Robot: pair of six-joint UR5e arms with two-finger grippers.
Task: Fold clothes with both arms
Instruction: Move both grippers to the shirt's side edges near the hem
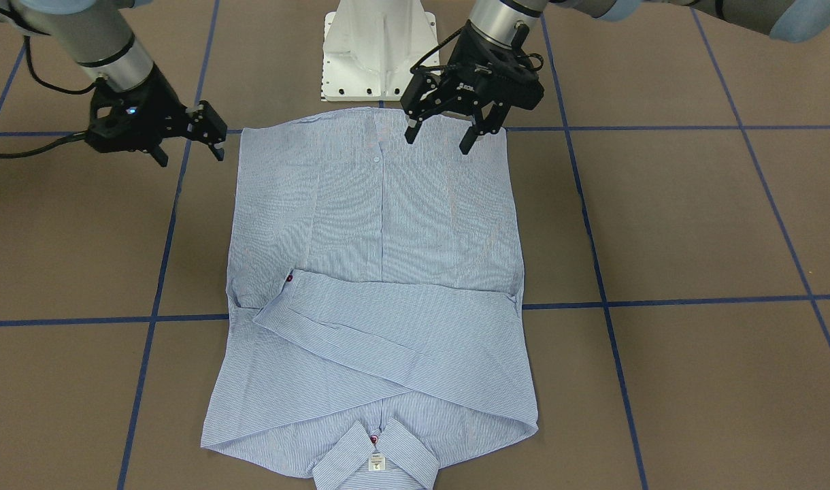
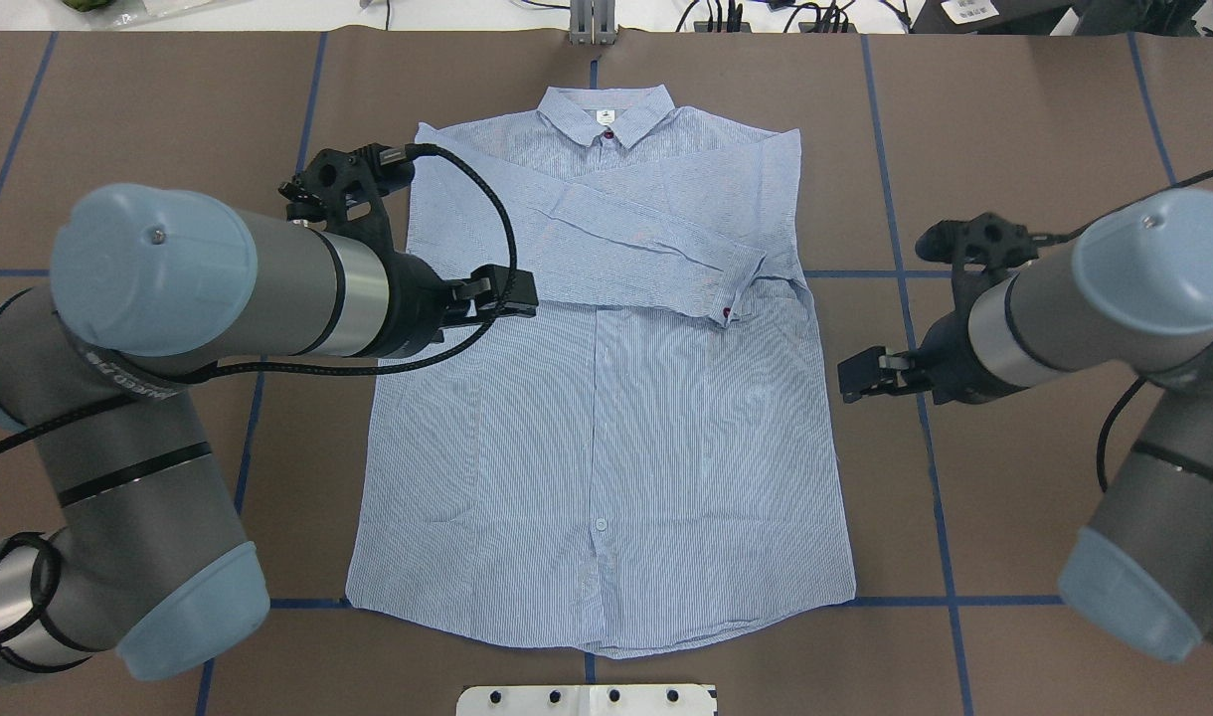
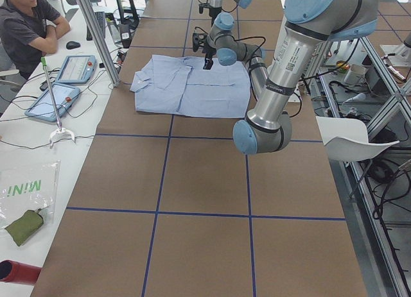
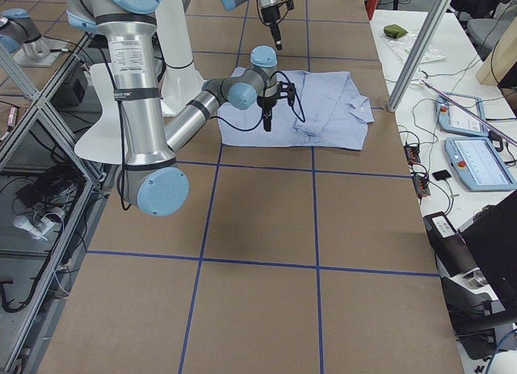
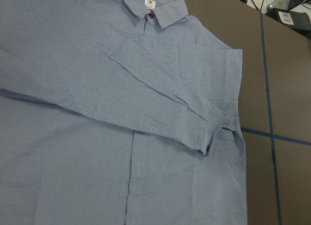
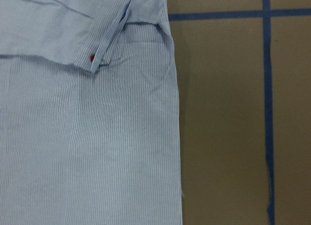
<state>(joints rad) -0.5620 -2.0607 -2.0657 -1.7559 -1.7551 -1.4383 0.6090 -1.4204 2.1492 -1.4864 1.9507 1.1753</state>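
Observation:
The light blue striped shirt (image 2: pixel 606 418) lies flat on the table, front up, with its collar (image 2: pixel 606 111) at the far side from the robot. Both sleeves are folded across the chest, and a cuff with a red button (image 2: pixel 728 314) lies on top. My left gripper (image 2: pixel 507 295) is open and empty above the shirt's left half; the front view (image 1: pixel 439 139) shows its fingers spread. My right gripper (image 2: pixel 850 378) is open and empty just off the shirt's right edge, and it also shows in the front view (image 1: pixel 191 158). Both wrist views show the shirt and part of the table, no fingers.
The white pedestal base (image 1: pixel 379 54) stands at the near side by the shirt's hem. Blue tape lines (image 2: pixel 905 273) grid the brown table. An operator (image 3: pixel 26 27) sits at a side bench with tablets (image 3: pixel 77 69) beyond the collar end.

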